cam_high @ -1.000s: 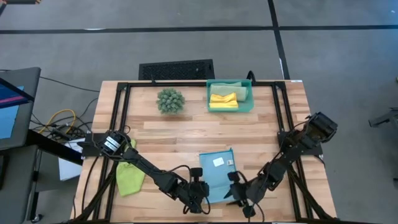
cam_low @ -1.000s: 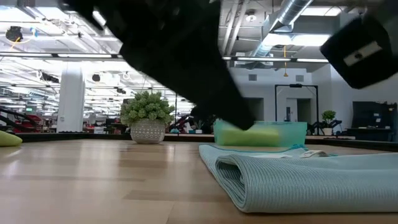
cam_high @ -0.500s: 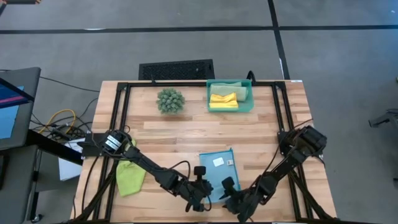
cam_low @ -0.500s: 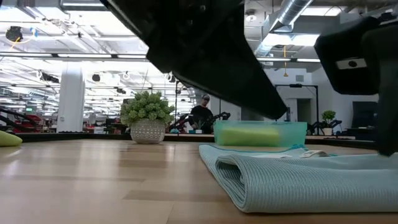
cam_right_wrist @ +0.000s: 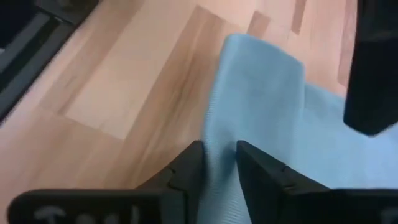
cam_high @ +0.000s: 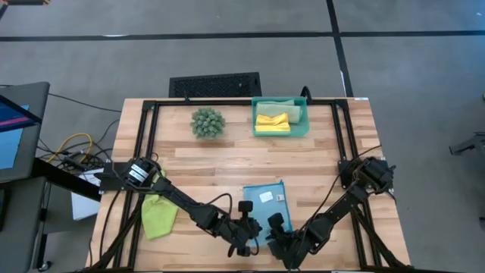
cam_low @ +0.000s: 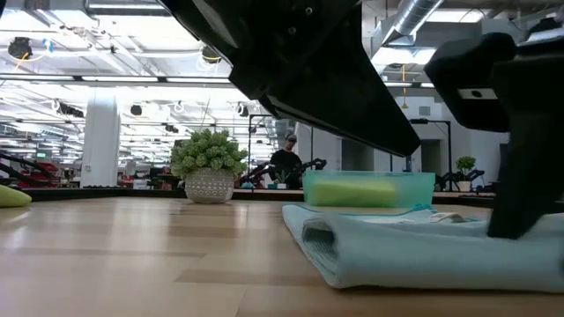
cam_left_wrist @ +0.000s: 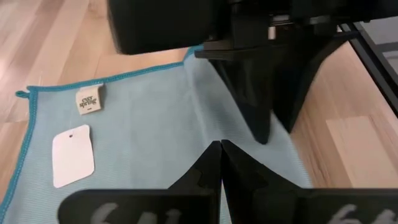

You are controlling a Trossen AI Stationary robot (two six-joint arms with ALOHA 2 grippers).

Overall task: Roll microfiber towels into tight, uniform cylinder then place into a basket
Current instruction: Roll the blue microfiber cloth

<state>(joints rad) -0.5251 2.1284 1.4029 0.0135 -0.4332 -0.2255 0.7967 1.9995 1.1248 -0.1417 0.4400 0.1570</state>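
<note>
Grey floor [cam_high: 227, 45], bright ceiling lights [cam_low: 79, 66]

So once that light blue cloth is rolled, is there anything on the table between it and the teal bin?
Nothing visible does. Bare wooden table lies between the light blue microfiber towel and the translucent teal plastic basket. The round spiky green plant ball sits off to the side.

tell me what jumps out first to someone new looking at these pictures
Both dark grippers meet at the table's near edge over the flat light blue microfiber towel: the left gripper shut, the right gripper part open at its edge. At the far edge, the translucent teal plastic basket holds a yellow towel.
</note>
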